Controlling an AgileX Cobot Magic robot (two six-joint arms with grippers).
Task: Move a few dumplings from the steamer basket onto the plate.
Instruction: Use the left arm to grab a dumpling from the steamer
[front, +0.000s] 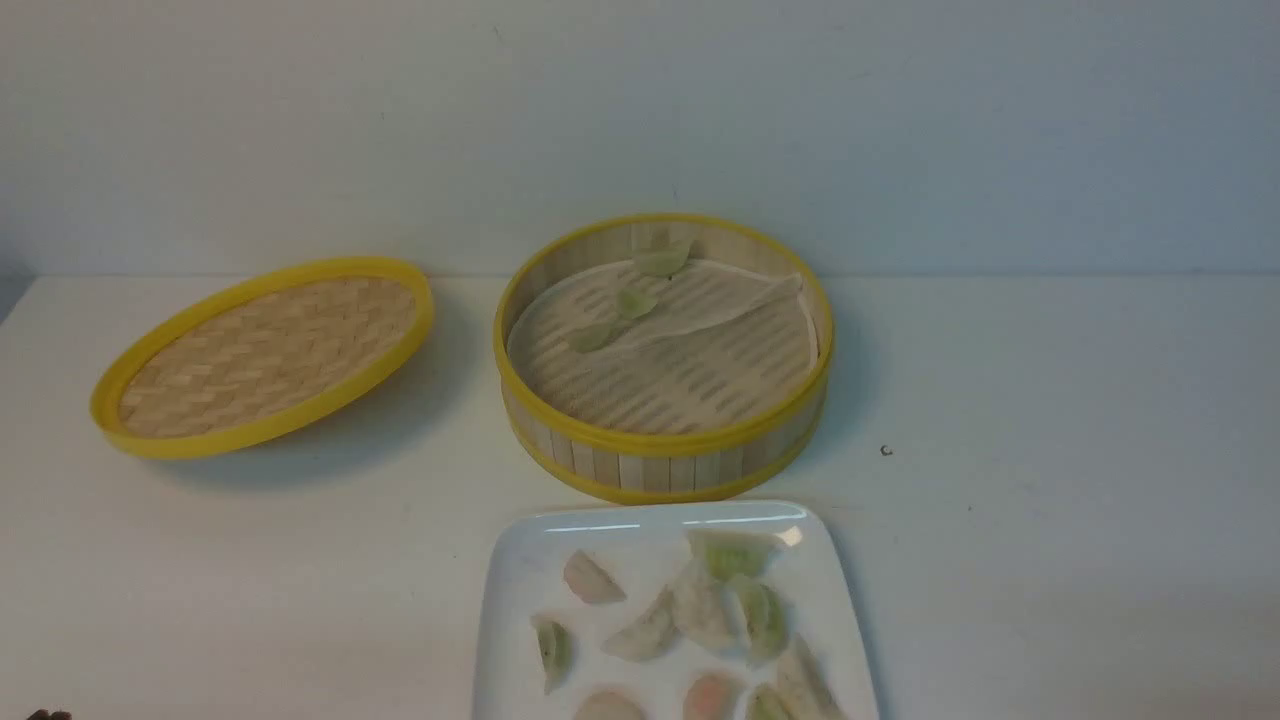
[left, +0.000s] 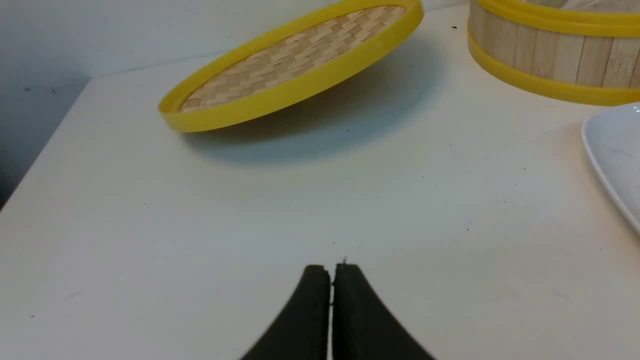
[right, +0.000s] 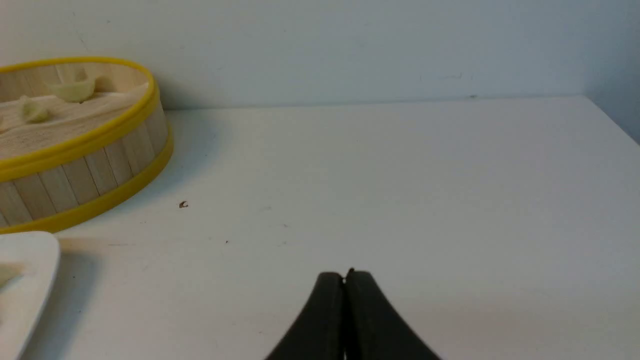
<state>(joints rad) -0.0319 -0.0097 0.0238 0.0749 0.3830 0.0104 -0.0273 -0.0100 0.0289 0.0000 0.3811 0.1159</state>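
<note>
Lid (left: 295, 65) in left wrist, dumplings (right: 74, 90) in right

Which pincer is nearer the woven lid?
Left. The left pincer is over the table, facing the lid. The right pincer is on the far side of the basket, with the lid outside its camera's view.

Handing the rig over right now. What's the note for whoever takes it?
Left gripper: shut, empty, over bare table, short of the lid.
Right gripper: shut, empty, away from the basket.
Lid is off. Three green dumplings lie in the basket.
Plate in front of it holds several other dumplings.
Left to do: move green ones to the plate.
</note>
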